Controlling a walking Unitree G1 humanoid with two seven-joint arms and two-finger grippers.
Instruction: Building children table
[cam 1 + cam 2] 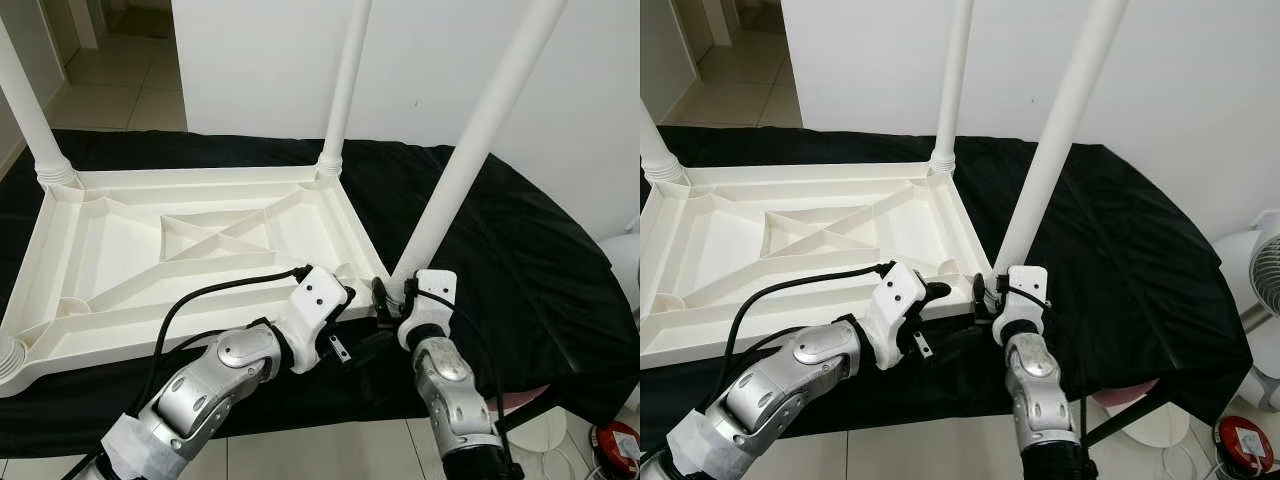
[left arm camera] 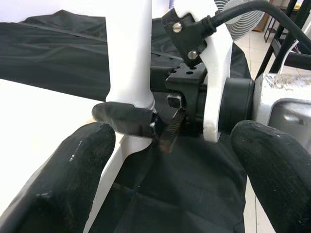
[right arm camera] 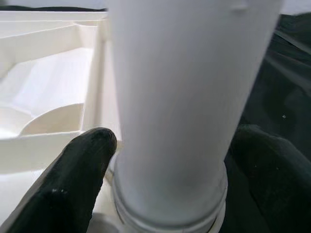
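Your right gripper point(image 3: 165, 160) had its fingers round the base of the near-right leg point(image 1: 470, 150), open and not gripping it, just above the socket, I'd guess to twist it home or keep it upright. Your left gripper point(image 2: 165, 160) sat at about 9 o'clock from it with fingers spread wide, holding nothing, probably steadying that corner. The tabletop point(image 1: 110, 250) lay upside down, ribs up, so the sockets faced you. Two more legs stood at 10 point(image 1: 25, 110) and 12 o'clock point(image 1: 345, 90). Everything rested on a black cloth point(image 1: 500, 250), with a white wall point(image 1: 250, 70) behind and a tiled floor point(image 1: 330, 450) at 6 o'clock.
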